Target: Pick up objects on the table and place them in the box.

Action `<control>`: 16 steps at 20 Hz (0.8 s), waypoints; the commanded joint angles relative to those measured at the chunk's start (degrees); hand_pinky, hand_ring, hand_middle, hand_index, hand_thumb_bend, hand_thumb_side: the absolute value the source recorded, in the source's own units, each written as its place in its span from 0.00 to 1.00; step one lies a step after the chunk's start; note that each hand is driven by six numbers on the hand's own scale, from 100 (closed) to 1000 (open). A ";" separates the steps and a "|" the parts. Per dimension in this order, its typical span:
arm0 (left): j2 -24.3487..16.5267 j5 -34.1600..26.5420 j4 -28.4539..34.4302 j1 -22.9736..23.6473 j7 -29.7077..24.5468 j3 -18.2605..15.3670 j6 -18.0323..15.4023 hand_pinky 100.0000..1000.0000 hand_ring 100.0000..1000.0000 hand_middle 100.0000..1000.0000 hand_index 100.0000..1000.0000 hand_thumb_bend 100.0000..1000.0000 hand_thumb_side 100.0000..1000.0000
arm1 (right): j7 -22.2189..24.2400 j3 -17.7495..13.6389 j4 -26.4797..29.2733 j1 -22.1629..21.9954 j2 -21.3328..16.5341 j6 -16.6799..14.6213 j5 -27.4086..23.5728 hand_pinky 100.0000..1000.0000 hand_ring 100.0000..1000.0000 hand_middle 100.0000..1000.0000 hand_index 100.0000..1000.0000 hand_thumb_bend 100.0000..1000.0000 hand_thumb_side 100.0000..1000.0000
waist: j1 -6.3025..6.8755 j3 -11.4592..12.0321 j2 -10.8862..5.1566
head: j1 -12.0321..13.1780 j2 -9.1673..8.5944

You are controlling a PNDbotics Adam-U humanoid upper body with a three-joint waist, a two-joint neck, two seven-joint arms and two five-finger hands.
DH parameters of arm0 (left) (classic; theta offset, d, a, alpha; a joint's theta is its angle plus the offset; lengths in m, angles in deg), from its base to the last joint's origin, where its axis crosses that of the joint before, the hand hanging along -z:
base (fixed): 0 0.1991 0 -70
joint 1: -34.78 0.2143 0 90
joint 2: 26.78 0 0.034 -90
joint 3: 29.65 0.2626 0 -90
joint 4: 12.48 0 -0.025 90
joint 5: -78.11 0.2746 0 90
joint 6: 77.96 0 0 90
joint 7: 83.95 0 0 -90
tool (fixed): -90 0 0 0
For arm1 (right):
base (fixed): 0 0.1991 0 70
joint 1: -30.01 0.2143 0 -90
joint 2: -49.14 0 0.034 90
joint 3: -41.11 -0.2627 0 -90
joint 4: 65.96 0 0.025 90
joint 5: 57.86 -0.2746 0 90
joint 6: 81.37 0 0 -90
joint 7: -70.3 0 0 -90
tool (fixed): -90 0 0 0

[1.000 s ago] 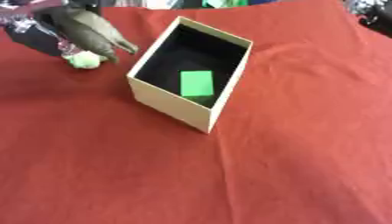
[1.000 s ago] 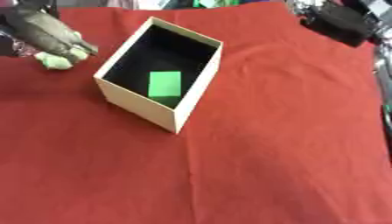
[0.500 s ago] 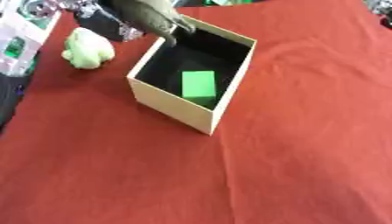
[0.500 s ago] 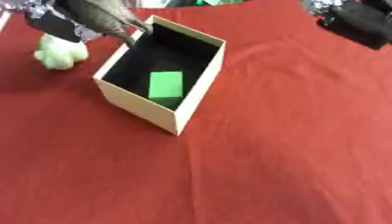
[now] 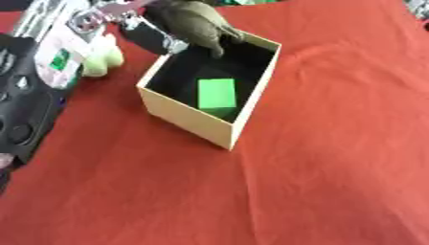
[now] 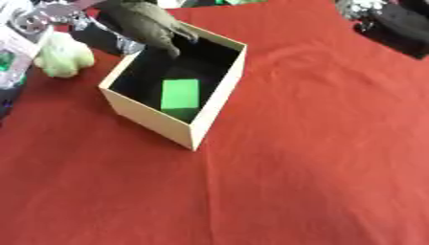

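Left hand is hovering over the box, holding a drooping grey-olive object; pale green toy is sitting outside, risking being missed.

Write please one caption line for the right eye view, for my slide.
Left robot hand over the open box, green block inside, pale green toy beside it on the red cloth.

matt red cloth over the table, softly creased. box of plain cream cardboard, matt, with a dull black lining. bright green block inside, smooth and flat-toned. pale green lump with a soft, fuzzy look. left hand holding a matt grey-olive object; shiny silver metal at the wrist.
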 commanded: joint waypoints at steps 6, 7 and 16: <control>1.90 4.74 -2.11 -1.49 1.89 0.33 -0.59 0.34 0.43 0.45 0.46 0.00 0.07 | -0.22 -0.46 1.15 1.16 0.39 -0.10 -0.91 0.81 0.77 0.58 1.00 0.00 0.79 | -0.23 -0.54 -1.10 | -0.20 -1.48; 2.18 6.31 -2.56 -1.35 2.50 0.38 -0.56 0.34 0.44 0.45 0.46 0.00 0.06 | -0.24 -0.46 1.15 1.16 0.54 -0.11 -0.99 0.81 0.77 0.58 1.00 0.00 0.79 | -0.24 -0.61 -1.12 | -0.50 -1.78; 4.02 14.66 -5.16 -0.60 6.30 1.47 -2.41 0.36 0.46 0.46 0.47 0.00 0.00 | -0.39 -0.66 1.15 1.07 1.42 -0.13 -1.50 0.80 0.77 0.58 1.00 0.00 0.78 | -0.48 -1.39 -1.00 | -1.13 -3.07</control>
